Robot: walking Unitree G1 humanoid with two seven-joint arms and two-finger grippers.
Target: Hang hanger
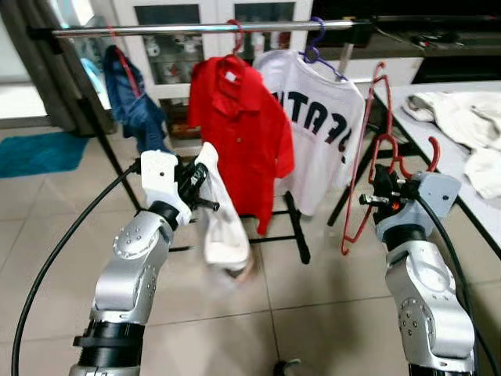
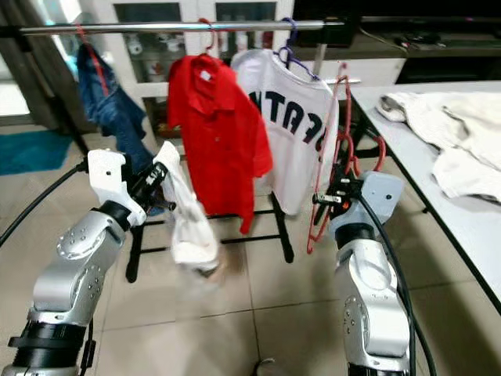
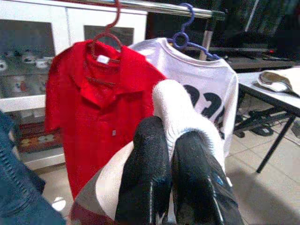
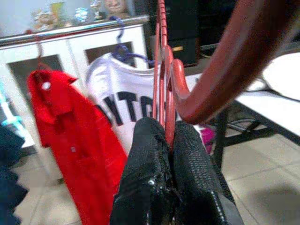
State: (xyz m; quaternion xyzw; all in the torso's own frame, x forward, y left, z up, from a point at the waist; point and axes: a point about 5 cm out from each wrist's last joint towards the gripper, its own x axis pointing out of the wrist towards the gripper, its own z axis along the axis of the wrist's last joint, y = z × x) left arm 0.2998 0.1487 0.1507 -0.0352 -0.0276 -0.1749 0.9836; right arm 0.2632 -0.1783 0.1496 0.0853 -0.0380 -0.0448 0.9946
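One thin red wire hanger (image 1: 368,157), hook curved, pinched in right gripper (image 1: 381,196) fingers; left gripper (image 1: 196,184) fingers clamp white cloth (image 1: 223,211).

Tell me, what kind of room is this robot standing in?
Probably a room in a home used for laundry: a clothes rail holds a red shirt and a white jersey on hangers, more clothes lie on a white table, and a glass-fronted cabinet stands behind.

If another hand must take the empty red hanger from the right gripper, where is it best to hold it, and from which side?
Probably at the long straight bar of the red hanger, above the right gripper, which is shut on its lower part. Come from the rack side, since the table stands close on the other side. Leave the hook free for the rail.
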